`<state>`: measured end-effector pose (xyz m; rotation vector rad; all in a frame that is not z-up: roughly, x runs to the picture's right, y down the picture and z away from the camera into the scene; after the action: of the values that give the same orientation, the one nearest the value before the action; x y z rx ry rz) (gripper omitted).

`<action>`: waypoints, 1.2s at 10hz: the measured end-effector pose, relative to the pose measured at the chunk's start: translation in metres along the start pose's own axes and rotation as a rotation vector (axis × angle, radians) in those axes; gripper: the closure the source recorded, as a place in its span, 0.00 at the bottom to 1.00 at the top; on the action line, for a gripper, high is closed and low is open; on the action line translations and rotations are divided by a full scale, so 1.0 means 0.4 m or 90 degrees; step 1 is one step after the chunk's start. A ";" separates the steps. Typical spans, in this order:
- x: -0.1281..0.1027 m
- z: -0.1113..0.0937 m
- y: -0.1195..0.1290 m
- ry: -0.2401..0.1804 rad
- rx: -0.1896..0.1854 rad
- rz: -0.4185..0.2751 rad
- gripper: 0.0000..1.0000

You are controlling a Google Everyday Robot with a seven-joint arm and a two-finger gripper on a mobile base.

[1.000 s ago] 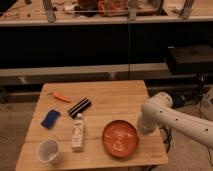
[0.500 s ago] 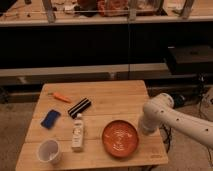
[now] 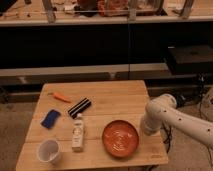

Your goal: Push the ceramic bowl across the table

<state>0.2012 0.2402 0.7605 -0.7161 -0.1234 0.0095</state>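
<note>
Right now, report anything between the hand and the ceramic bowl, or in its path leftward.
Nothing visible: the hand sits just right of the ceramic bowl. Leftward, a white bottle lies in its path.

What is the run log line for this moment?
gripper: shut, beside ceramic bowl, view right | ceramic bowl: upright on table, near front edge | contact: unclear

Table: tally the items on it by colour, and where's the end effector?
Orange: 2, round orange-red ceramic bowl, small stick
White: 2, cup, bottle
Blue: 1, flat pad
Black: 1, rectangular bar
Total: 6
End effector beside bowl's right rim.
</note>
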 end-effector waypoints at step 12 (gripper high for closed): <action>-0.002 0.026 -0.016 -0.016 -0.023 0.010 0.94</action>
<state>0.1991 0.2419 0.7724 -0.7534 -0.1430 0.0317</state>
